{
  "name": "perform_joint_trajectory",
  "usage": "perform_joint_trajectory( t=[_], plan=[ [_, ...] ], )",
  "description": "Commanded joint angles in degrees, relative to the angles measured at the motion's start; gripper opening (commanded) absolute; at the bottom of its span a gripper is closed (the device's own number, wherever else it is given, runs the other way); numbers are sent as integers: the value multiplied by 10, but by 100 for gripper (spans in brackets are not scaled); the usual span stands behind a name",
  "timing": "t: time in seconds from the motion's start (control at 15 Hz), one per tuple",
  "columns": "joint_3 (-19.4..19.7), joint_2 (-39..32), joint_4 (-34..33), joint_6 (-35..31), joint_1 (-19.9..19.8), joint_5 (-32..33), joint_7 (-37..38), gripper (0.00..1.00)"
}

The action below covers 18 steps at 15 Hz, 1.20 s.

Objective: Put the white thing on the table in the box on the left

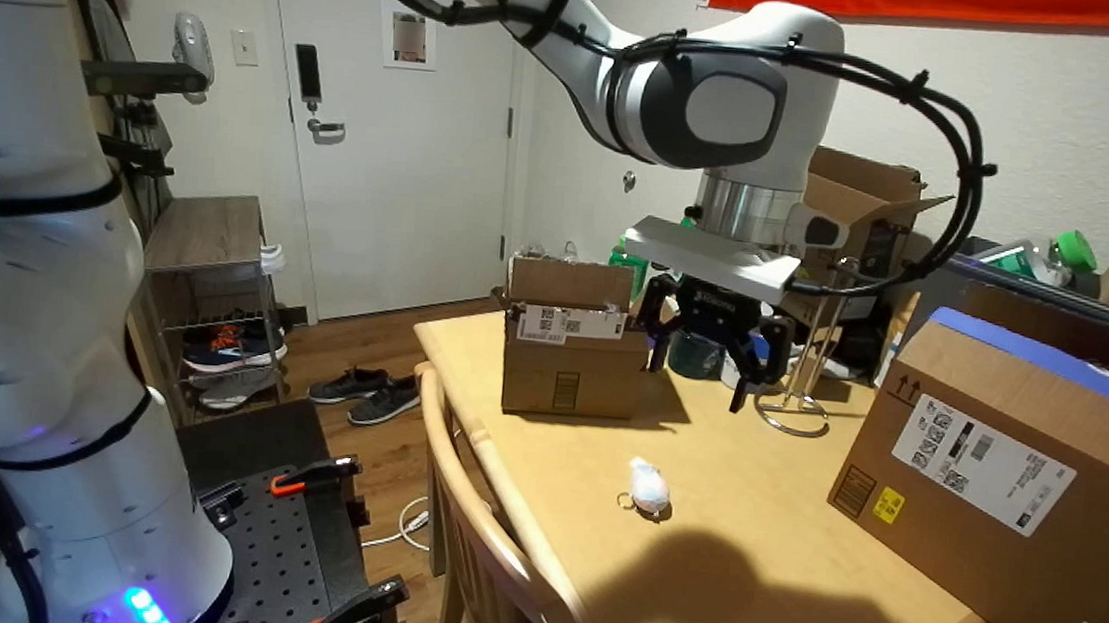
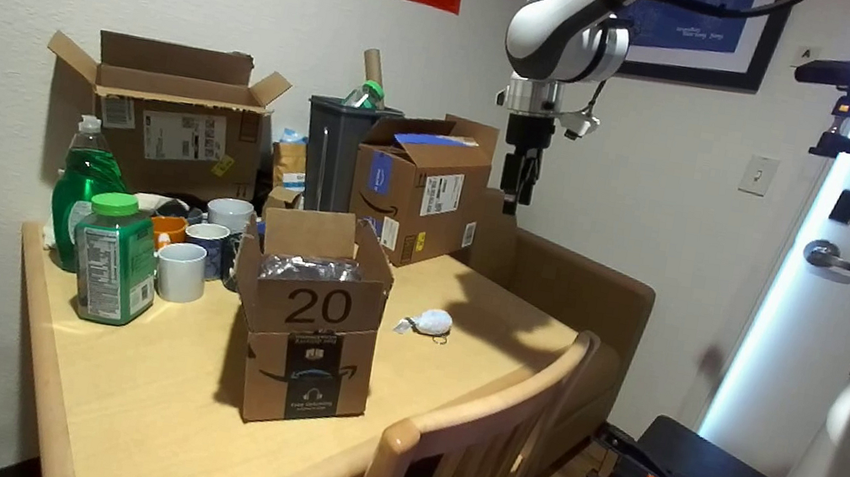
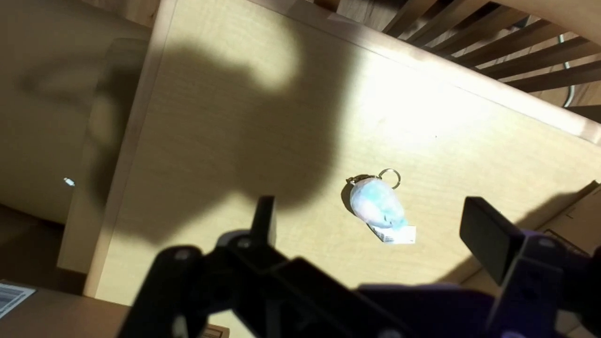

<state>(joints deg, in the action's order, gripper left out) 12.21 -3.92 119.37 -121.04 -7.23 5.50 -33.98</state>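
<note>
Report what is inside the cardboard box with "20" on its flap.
In an exterior view, crumpled, shiny, silvery material shows in the top of the box. Anything beneath it is hidden by that material and the box itself.

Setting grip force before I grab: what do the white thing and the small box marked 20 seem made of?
White thing: probably plush fabric, given its matte, soft-edged surface and tag; firmness can't be told. The ring beside it: likely metal, thin and shiny. Box: matte brown cardboard, judging by its folded flaps.
</note>
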Motion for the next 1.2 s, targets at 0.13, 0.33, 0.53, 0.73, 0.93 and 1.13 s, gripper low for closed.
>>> perform_joint_trajectory(
  t=[0.13, 0.33, 0.53, 0.73, 0.93, 1.13],
  plan=[
    [-22, -12, 19, -36, -14, -16, -14, 100],
    [-28, -22, 28, -52, -15, -15, -18, 100],
    [-33, -40, 33, -79, -19, -15, -21, 100],
    [-39, -57, 38, -101, -21, -10, -20, 100],
    [-46, -71, 44, -122, -21, -7, -25, 100],
    [-55, -90, 41, -134, -22, -6, -25, 100]
  ],
)
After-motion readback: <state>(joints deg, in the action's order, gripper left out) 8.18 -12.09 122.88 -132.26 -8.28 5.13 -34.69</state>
